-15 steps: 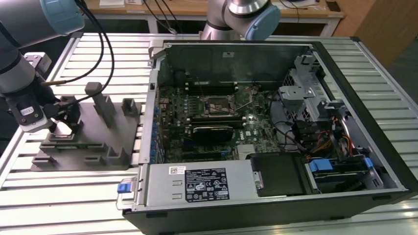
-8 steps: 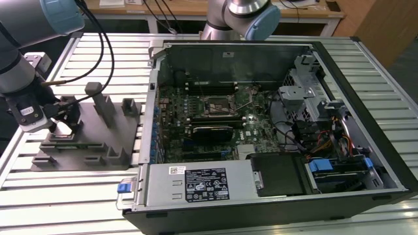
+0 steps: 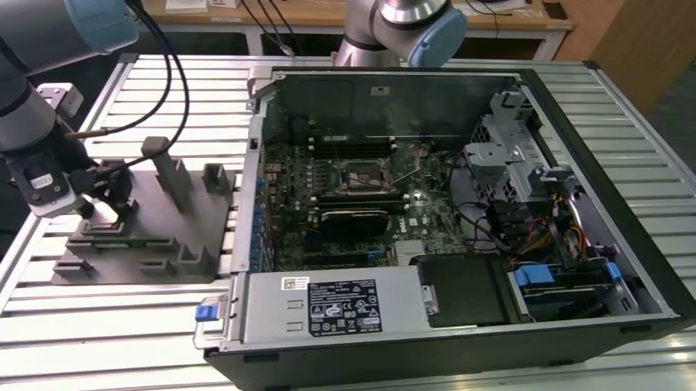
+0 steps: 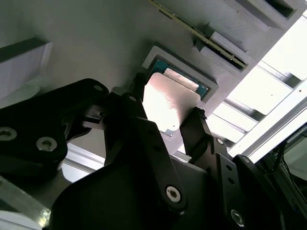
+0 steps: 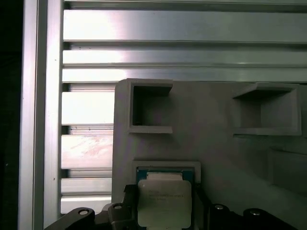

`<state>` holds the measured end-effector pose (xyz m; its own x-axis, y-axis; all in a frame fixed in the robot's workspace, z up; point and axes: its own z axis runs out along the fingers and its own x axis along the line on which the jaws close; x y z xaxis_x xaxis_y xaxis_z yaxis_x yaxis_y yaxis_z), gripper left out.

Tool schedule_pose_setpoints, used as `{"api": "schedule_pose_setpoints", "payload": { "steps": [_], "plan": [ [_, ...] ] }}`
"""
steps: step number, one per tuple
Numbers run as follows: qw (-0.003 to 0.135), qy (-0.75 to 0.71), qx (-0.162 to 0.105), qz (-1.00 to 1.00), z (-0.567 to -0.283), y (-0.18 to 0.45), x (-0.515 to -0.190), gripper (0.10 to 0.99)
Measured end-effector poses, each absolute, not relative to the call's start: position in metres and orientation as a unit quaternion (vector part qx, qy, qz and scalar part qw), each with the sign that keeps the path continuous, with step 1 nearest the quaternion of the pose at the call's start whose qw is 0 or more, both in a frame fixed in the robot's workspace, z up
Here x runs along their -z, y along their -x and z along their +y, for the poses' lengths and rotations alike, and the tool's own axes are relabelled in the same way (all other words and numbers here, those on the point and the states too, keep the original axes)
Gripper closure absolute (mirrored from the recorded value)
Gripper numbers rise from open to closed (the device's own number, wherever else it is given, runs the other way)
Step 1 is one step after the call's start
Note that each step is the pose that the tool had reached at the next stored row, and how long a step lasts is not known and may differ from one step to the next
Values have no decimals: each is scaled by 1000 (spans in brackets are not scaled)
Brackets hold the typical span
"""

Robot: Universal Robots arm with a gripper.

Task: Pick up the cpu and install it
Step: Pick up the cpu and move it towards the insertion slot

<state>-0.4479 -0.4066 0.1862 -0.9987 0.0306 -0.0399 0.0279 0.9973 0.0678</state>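
The cpu (image 4: 169, 106) (image 5: 164, 203) is a flat square chip with a shiny silver top, and both wrist views show a black finger pressed against each of its two opposite sides. My gripper (image 4: 167, 101) (image 5: 164, 194) is shut on it. Just behind the chip is its shallow square pocket (image 5: 165, 168) with a grey rim, set into the grey holder block (image 3: 142, 244). The chip appears slightly raised out of that pocket. In the exterior view, my gripper (image 3: 100, 208) hangs over the block at the exterior view's left. The square metal-framed socket (image 3: 357, 175) sits on the motherboard inside the open computer case.
The open computer case (image 3: 544, 326) lies on a slatted aluminium table (image 3: 120, 326), at the exterior view's right of the block. Upright grey posts (image 3: 169, 175) and empty rectangular recesses (image 5: 151, 108) rise from the block near my gripper. A second arm's base (image 3: 392, 32) stands behind the case.
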Motion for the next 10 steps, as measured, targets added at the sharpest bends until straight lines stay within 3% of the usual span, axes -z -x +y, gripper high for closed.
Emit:
{"api": "schedule_pose_setpoints", "payload": {
  "steps": [10],
  "plan": [
    [20, -15, -34, 999, -407, 448, -185, 514]
  ]
}}
